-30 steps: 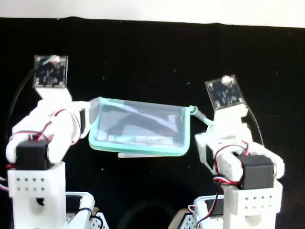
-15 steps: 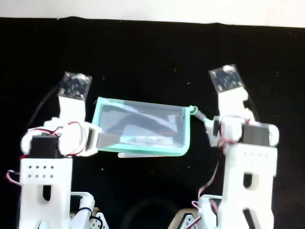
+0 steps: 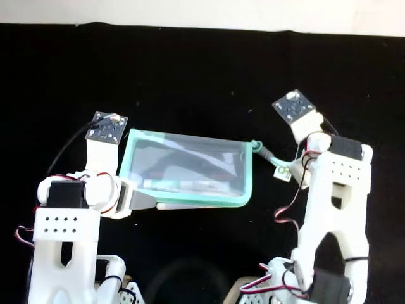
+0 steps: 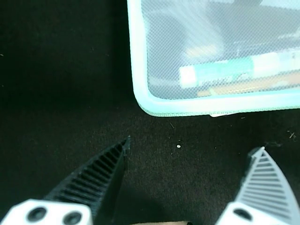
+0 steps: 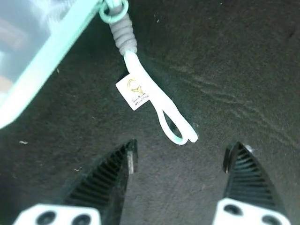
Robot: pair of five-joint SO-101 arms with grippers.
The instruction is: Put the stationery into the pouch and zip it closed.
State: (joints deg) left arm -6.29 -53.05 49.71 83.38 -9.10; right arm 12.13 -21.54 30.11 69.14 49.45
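The pouch [image 3: 186,168] lies flat on the black table, translucent mesh with a mint-green border. Stationery [image 3: 190,185] shows through it, including a green-and-white pen [image 4: 234,69]. A mint ring [image 5: 112,11], a grey cord and a white strap loop [image 5: 176,126] with a small tag [image 5: 133,91] trail from the pouch's right top corner. My left gripper [image 4: 192,154] is open, a short way off the pouch's left near corner [image 4: 150,101], holding nothing. My right gripper [image 5: 180,154] is open just short of the strap loop, not touching it.
Black cloth covers the table [image 3: 202,76], with a pale wall edge behind it. The left arm [image 3: 66,221] and right arm [image 3: 332,183] stand on either side of the pouch. Open cloth lies beyond the pouch.
The left gripper has let go of the pouch's left edge and drawn back. The right arm has come off the zip pull, risen and pulled away. The pouch now rests flat.
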